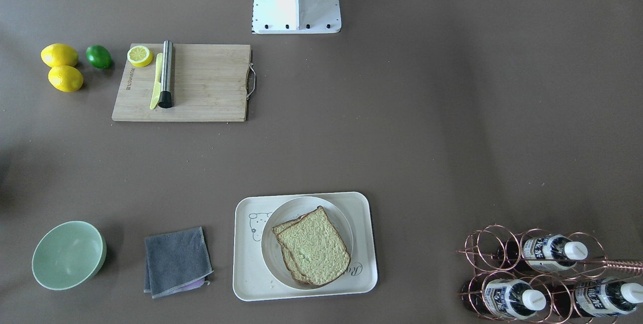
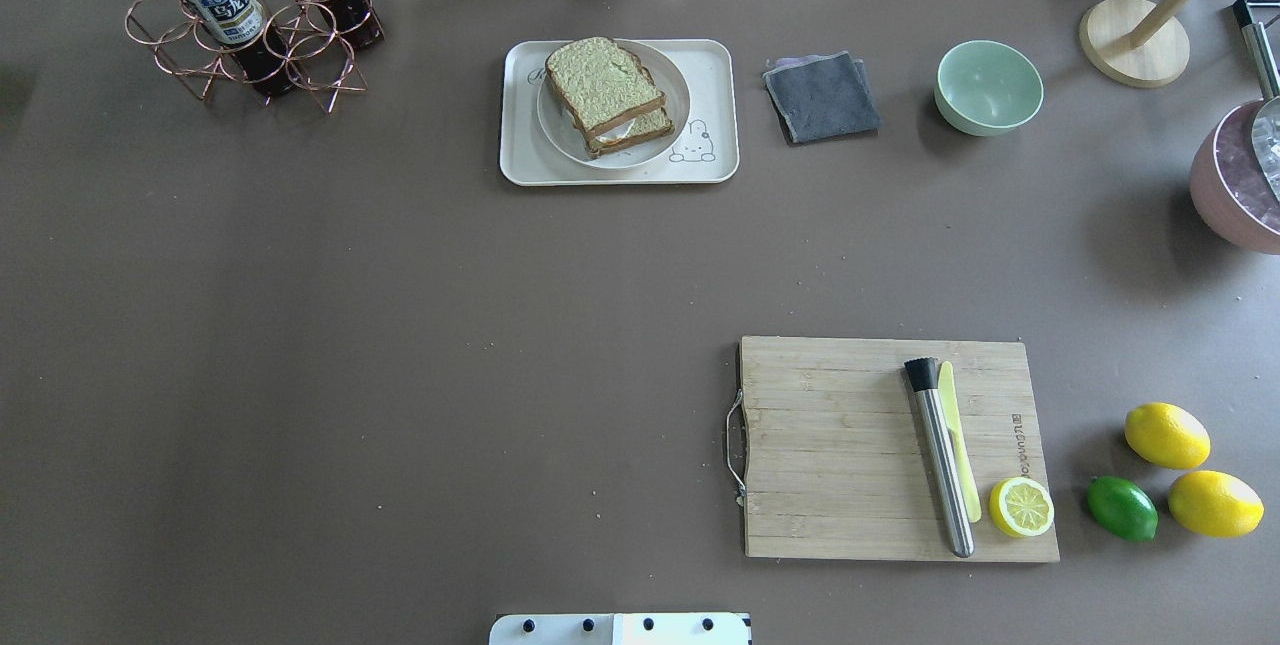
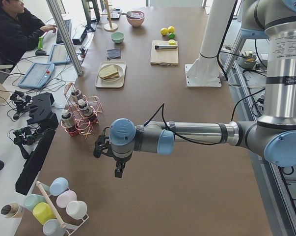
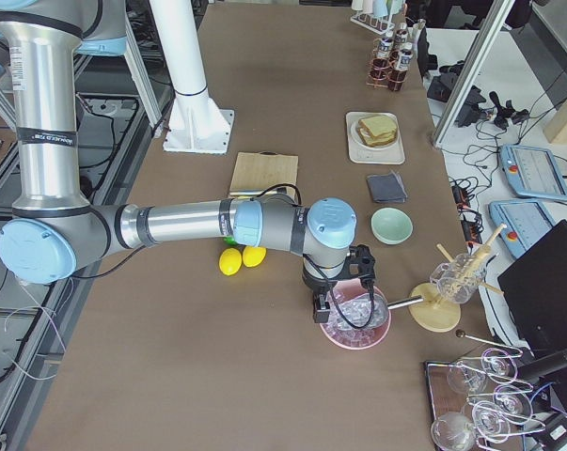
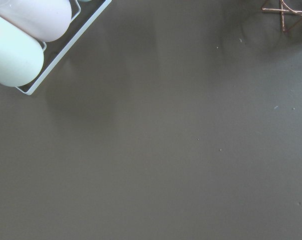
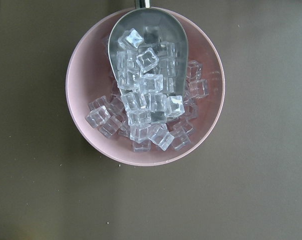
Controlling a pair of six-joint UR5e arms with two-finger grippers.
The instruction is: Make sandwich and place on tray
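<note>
The finished sandwich (image 2: 607,95), two tan slices with dark crusts and a sliver of white between them, sits on a round white plate (image 2: 678,97). The plate rests inside the cream tray (image 2: 716,70) at the far edge of the desk (image 2: 400,325) from the robot.

Both arms are well away from the tray. The left gripper (image 3: 119,172) hangs over bare desk beyond the copper bottle rack (image 2: 250,35), which stands on the tray's side toward the robot's left. The right gripper (image 4: 322,312) hangs over a pink bowl (image 6: 78,85) of ice cubes (image 6: 140,105) with a metal scoop (image 6: 114,42) lying in it, on the tray's opposite side. Whether either set of jaws is spread or pressed together cannot be told, since each shows only in a side view.

A folded grey cloth (image 2: 822,97) lies just beside the tray toward the robot's right, with a pale green bowl (image 2: 988,85) past it. A wooden cutting board (image 2: 850,445) lies nearer the robot than the tray, carrying a steel cylinder (image 2: 940,465), a yellow knife (image 2: 958,445) and a lemon half (image 2: 1021,507). Two lemons (image 2: 1166,435) and a lime (image 2: 1122,508) rest beside the board, on its side away from the tray.
</note>
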